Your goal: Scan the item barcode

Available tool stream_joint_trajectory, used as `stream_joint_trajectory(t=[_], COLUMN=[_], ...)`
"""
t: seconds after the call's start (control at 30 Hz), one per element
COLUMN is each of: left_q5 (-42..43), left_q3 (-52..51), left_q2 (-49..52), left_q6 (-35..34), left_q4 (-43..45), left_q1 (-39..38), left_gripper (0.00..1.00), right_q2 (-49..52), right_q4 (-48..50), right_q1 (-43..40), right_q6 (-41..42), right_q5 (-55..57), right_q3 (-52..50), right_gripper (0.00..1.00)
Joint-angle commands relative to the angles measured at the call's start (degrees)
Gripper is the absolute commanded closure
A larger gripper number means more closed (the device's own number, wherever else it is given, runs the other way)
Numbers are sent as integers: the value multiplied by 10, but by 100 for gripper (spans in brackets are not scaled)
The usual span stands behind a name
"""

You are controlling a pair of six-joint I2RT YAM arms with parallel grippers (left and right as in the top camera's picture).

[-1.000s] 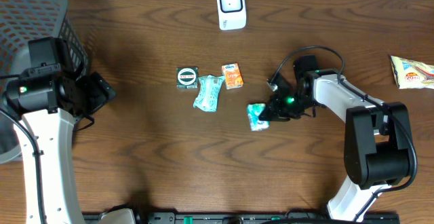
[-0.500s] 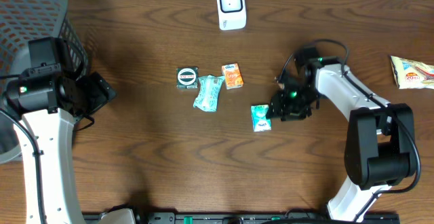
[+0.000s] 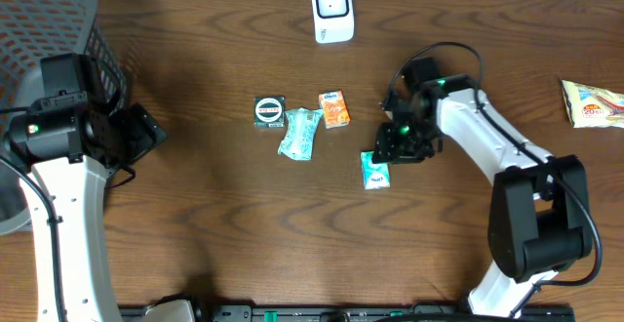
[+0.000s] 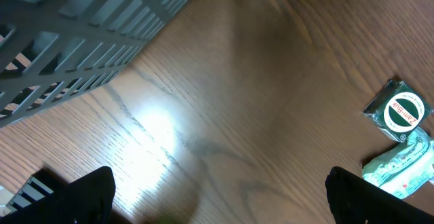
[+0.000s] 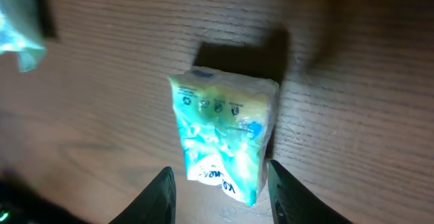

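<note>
Two dark fingertips (image 5: pixel 165 191) show at the bottom edge of your right wrist view. They stand apart with nothing clamped between them, so the right jaws are open. The teal packet (image 5: pixel 224 132) lies flat on the tabletop (image 5: pixel 352 81), printed face up. Its lower end reaches into the gap between those fingertips, and most of it stretches away beyond them. It sits nearer the right-hand fingertip, and you cannot tell from this view whether that tip touches the packet's edge. The other tip stands clear of it.

From overhead, you see the teal packet (image 3: pixel 374 169) just off the tip of the right arm, toward the front of the tabletop (image 3: pixel 244 234). The white scanner (image 3: pixel 331 10) stands well apart from it, at the far edge. Between the two lie an orange carton (image 3: pixel 335 109), a pale green pack (image 3: pixel 300 133) and a small packet with a round label (image 3: pixel 268 111). A snack bag (image 3: pixel 593 103) lies near the right edge.

Your left jaws are spread wide and hold nothing. They hang over bare wood beside the grey basket (image 4: pixel 81 27), well apart from the packet.
</note>
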Motion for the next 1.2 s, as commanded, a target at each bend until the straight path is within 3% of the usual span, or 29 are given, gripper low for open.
stream_joint_trajectory(t=[0.0,0.77,1.17], left_q5=[-9,-9,-9], left_q3=[-1,-1,-1], left_q2=[-2,-2,-2], left_q6=[-3,-3,-3], left_q4=[-3,-3,-3], left_q1=[2,2,2], left_gripper=[2,2,2], right_q2=[-9,-9,-9], right_q4=[4,62,88], right_q1=[24,54,54], right_q6=[59,86,86], right_q5=[78,118,101], right_q3=[1,-50,-74], right_gripper=[58,58,64])
